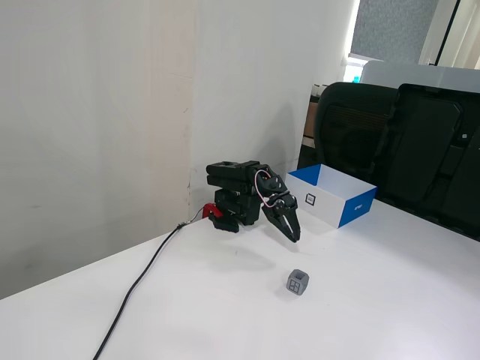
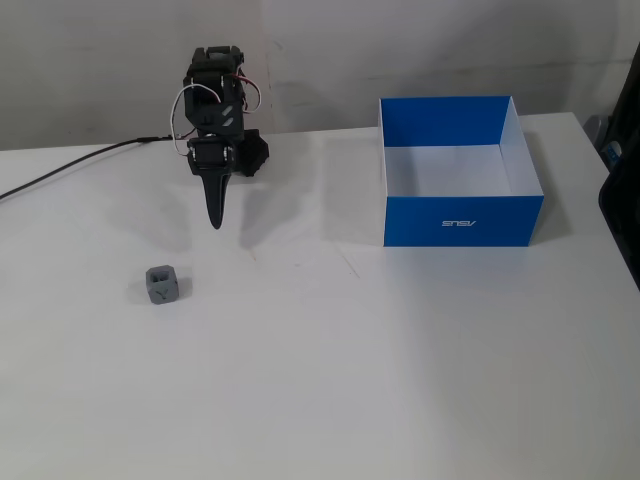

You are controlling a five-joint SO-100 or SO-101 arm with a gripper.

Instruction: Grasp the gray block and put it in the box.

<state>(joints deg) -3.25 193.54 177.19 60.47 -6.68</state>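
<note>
Block (image 2: 165,284) sits on the table, well apart from the box (image 2: 459,216). Your gripper (image 2: 214,222), fingers pressed together, hangs near the block; spread them first, then descend squarely over it.

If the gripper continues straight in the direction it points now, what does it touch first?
Probably the bare table. The gripper points down and forward, its tip short of the gray block, which sits slightly aside. Depth is unclear.
</note>
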